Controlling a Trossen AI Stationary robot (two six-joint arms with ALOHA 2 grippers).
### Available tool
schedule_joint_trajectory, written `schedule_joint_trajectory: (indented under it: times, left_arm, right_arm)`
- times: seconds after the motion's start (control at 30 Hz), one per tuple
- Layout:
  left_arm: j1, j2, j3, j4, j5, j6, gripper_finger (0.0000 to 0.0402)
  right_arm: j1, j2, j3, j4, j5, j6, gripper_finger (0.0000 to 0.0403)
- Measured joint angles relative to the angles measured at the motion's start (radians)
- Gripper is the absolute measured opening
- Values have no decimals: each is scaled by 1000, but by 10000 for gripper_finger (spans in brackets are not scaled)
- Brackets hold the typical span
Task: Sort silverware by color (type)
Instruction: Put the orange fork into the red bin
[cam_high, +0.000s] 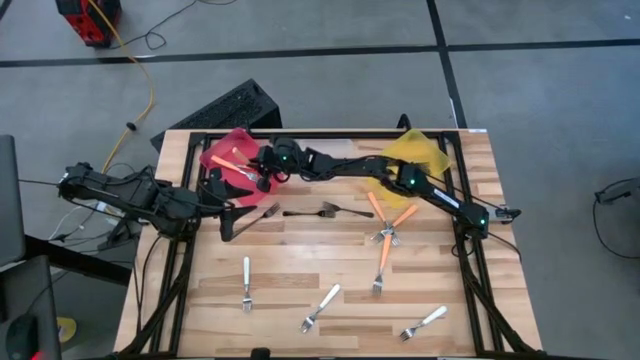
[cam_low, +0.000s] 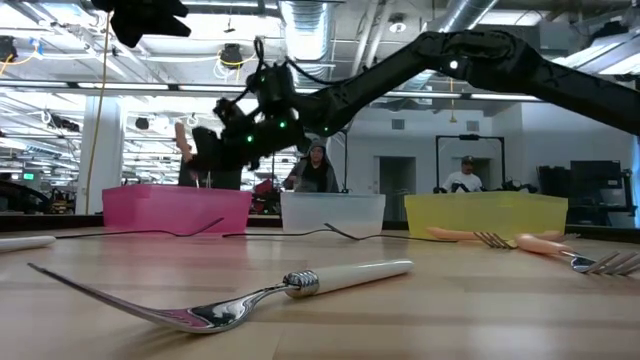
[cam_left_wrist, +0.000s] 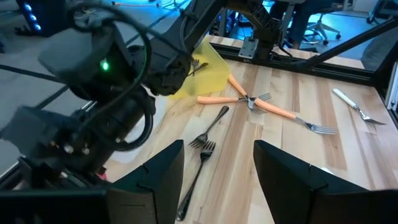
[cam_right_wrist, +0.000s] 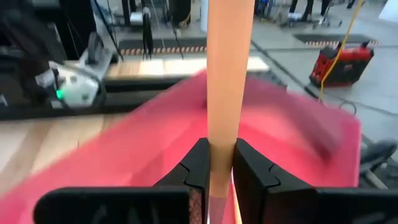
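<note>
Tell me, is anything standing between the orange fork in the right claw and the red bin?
Nothing visible does. The right claw, shut on the orange-handled fork, is over the red bin, with only open space between fork and bin.

Open left claw (cam_left_wrist: 217, 180) above dark forks (cam_left_wrist: 202, 158) (orange forks (cam_left_wrist: 261, 106) beyond).

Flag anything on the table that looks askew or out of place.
Nothing looks damaged or spilled. Three orange forks lie crossed in a loose heap near the yellow bin, heads overlapping. The right gripper holds an orange fork over the red bin. The left gripper waits open by two dark forks.
</note>
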Motion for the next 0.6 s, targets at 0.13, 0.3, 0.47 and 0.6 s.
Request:
schedule_joint_trajectory:
  times: [0.13, 0.3, 0.47, 0.6]
  left_arm:
    - [0, 0, 0, 0, -6, 13, 180]
    - [0, 0, 0, 0, -20, 16, 180]
    - [0, 0, 0, 0, -24, 16, 180]
    - [0, 0, 0, 0, -28, 16, 180]
  right_arm:
    - [-2, 11, 3, 25, 2, -9, 70]
    - [-8, 13, 2, 18, 2, 10, 73]
    - [-14, 13, 2, 5, 2, 14, 93]
    - [-18, 13, 2, 0, 2, 14, 96]
